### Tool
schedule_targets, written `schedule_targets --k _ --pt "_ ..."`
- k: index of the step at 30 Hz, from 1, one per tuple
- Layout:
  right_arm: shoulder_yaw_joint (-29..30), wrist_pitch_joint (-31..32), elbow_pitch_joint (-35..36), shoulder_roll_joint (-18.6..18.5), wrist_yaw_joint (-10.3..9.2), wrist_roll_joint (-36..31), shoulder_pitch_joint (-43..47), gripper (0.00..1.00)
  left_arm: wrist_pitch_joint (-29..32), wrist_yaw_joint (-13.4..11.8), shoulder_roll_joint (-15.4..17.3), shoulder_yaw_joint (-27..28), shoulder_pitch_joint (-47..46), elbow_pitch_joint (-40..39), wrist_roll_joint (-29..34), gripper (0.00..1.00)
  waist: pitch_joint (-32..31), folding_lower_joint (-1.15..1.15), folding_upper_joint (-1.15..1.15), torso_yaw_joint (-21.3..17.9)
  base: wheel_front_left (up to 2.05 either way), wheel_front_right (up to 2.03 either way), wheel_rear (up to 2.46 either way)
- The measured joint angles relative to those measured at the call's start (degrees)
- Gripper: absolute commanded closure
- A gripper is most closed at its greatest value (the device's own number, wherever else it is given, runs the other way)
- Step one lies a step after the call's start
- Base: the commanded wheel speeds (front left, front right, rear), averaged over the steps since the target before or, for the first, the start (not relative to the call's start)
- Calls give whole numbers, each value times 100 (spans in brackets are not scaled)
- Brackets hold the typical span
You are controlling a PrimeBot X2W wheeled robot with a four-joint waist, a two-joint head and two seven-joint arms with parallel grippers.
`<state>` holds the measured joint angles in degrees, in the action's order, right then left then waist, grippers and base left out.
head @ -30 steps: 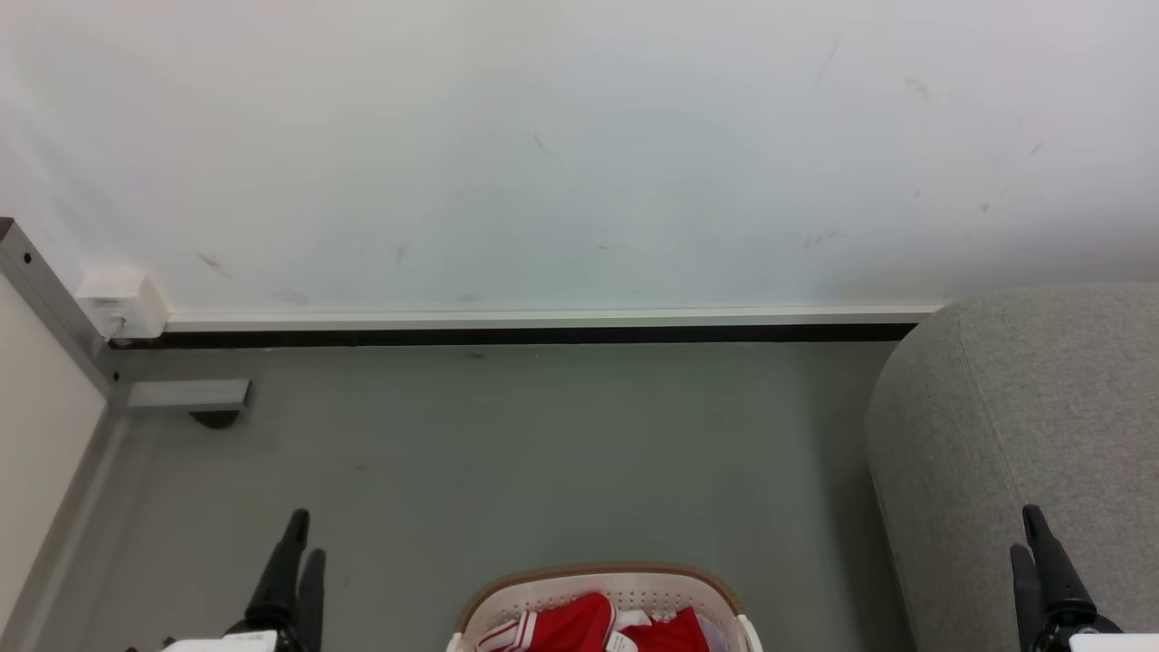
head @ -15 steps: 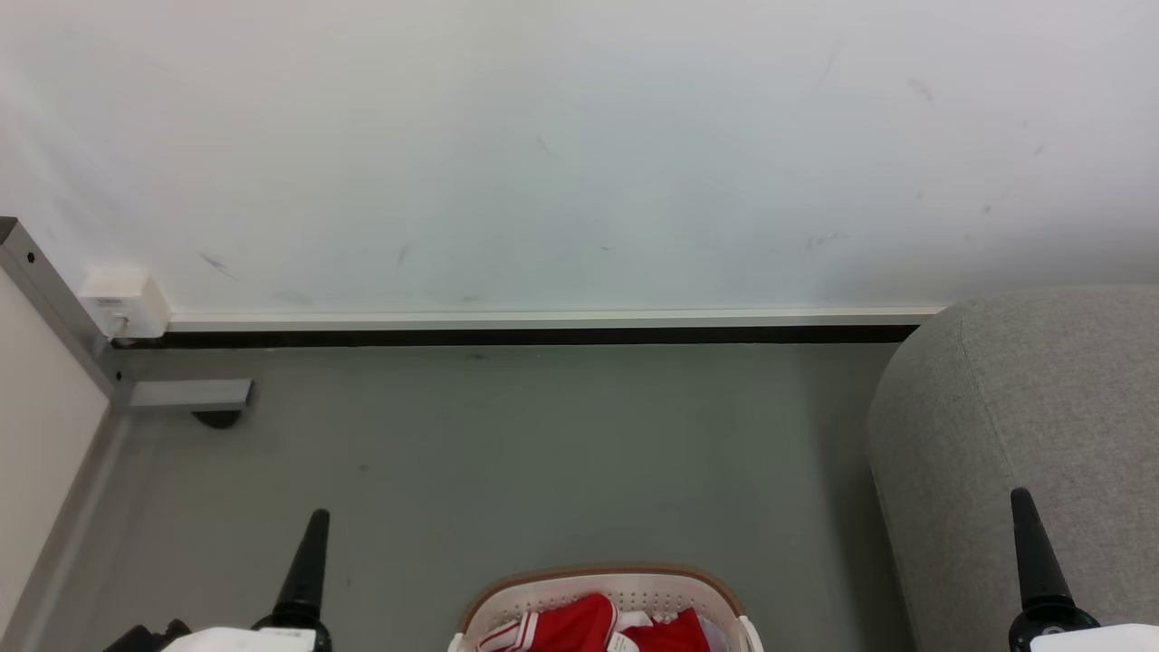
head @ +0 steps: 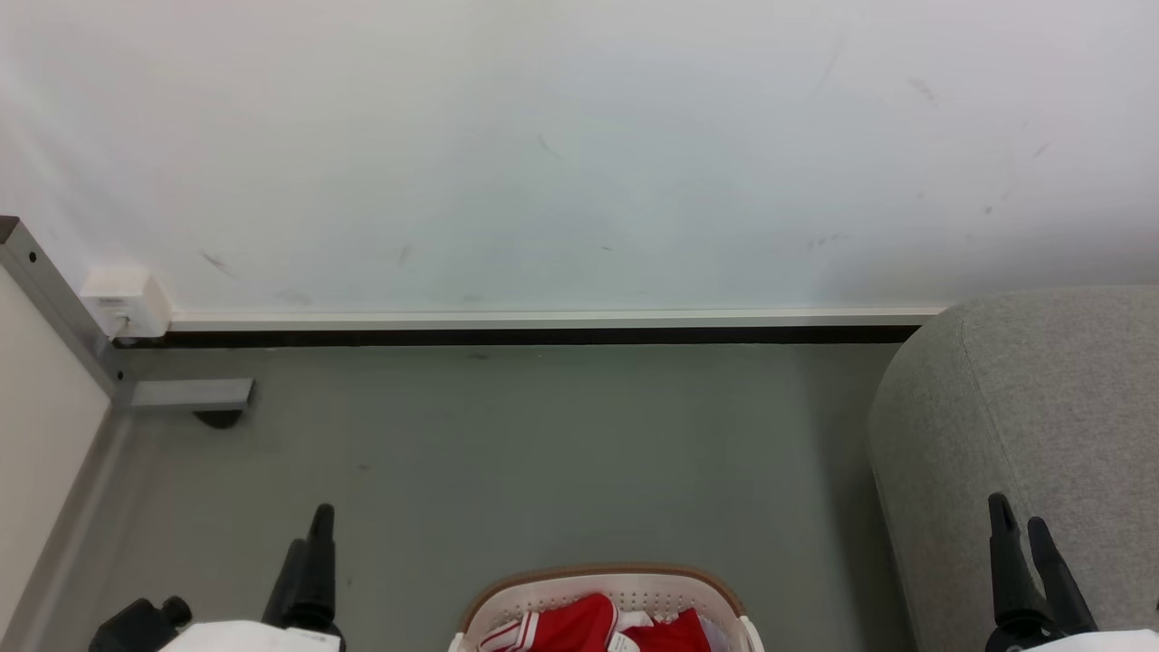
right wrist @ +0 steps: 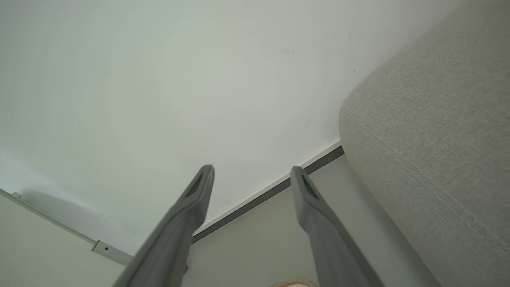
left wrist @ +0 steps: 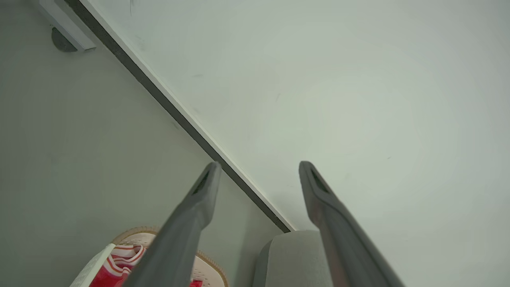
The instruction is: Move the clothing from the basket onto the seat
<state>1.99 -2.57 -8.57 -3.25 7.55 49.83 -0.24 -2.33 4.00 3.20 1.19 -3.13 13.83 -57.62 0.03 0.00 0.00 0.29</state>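
Observation:
The white perforated basket (head: 602, 587) with a light brown rim stands on the floor at the bottom centre of the head view. Red clothing (head: 579, 625) with white stripes lies inside it. The grey seat (head: 1041, 407) rises at the right. My left gripper (head: 310, 530) hovers left of the basket, open and empty. My right gripper (head: 1016, 512) is open and empty in front of the seat's side. In the left wrist view the open left gripper (left wrist: 259, 165) points at the wall, with the clothing (left wrist: 119, 259), basket rim (left wrist: 135, 230) and seat (left wrist: 291, 255) below. The right wrist view shows the open right gripper (right wrist: 252, 169) beside the seat (right wrist: 438, 139).
A white wall (head: 579, 163) with a dark baseboard (head: 543, 335) closes off the back. At the left stand a pale panel (head: 36, 426), a metal foot (head: 190, 394) and a small white box (head: 122, 299). Grey floor (head: 561, 453) lies between basket and wall.
Both wrists have turned, so the fingers show at a different angle. The left gripper and the right gripper have otherwise hardly moved. Basket and clothing have stayed put.

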Motion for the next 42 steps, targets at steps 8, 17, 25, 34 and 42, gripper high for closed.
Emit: schedule_targets --k 8,17,25,34,42 --pt "23 -156 -27 9 0 -843 38 0 -180 -63 69 -57 86 -142 911 0 -11 0 0 6 0 0 0" --pt "-33 -315 -63 46 0 -1617 93 0 -333 -224 219 -219 146 -272 1850 0 -17 0 0 19 0 0 0" --pt "-59 -452 -55 62 0 -2217 158 0 -480 -335 330 -365 202 -349 2446 0 -27 0 0 33 0 0 0" --pt "-65 -579 -49 66 0 -2775 219 0 -594 -417 488 -523 240 -383 3007 0 -27 0 0 56 0 0 0" --pt "-35 -697 -38 65 0 -3175 266 0 -705 -483 583 -598 332 -472 3410 0 -29 0 0 58 0 0 0"
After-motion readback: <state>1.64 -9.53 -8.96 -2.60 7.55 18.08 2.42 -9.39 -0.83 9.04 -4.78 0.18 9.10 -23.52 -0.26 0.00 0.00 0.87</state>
